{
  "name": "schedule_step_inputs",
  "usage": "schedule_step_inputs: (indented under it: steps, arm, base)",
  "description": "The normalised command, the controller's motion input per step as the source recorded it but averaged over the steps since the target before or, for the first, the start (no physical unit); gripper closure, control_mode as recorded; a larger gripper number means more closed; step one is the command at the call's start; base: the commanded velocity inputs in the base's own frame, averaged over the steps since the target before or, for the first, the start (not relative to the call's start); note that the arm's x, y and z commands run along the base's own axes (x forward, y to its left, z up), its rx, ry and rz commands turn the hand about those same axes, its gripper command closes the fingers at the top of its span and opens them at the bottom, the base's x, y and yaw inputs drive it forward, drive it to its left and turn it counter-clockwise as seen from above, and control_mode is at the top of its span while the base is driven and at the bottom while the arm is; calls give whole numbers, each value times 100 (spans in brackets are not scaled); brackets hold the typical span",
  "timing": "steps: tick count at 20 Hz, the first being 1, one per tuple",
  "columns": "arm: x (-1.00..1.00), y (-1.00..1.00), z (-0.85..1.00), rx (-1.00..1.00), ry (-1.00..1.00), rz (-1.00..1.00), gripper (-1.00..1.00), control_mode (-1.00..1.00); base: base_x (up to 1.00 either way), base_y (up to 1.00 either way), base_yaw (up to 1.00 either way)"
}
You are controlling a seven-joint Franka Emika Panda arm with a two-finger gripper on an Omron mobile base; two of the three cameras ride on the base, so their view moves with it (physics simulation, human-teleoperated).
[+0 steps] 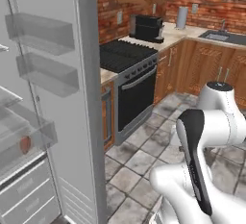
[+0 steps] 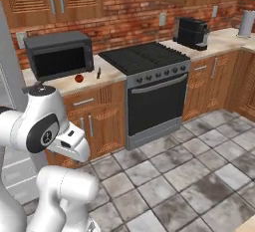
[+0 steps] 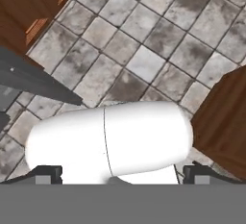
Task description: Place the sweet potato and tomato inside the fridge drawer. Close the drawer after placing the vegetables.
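Fridge door (image 1: 57,98) open, tomato (image 1: 25,144) on the counter; fingers' state I cannot tell; you probably fetch the tomato next.

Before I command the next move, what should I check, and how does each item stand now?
1. Fridge door open: ok.
2. Fridge drawer pulled out: it seems to stick out from the shelves, but how far is cannot tell.
3. Sweet potato in the drawer: an orange-red lump shows through the clear wall, probably ok.
4. Tomato in the drawer: not ok, it sits on the counter beside the microwave.
5. Gripper free to pick: ok, fingertips wide apart with nothing between them, aimed at the floor.
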Motion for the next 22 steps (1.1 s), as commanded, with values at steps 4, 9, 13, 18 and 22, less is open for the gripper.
schedule_step_inputs:
  steps: [4,9,13,18,22]
  arm:
    - [0,0,0,0,0,0,-100,100]
    - [0,0,0,0,0,0,-100,100]
    - [0,0,0,0,0,0,-100,100]
    - [0,0,0,0,0,0,-100,100]
    - [0,0,0,0,0,0,-100,100]
  base:
    - [97,-94,-11]
    - [99,-24,0]
    - [99,0,22]
    - [100,-14,54]
    - [100,-13,60]
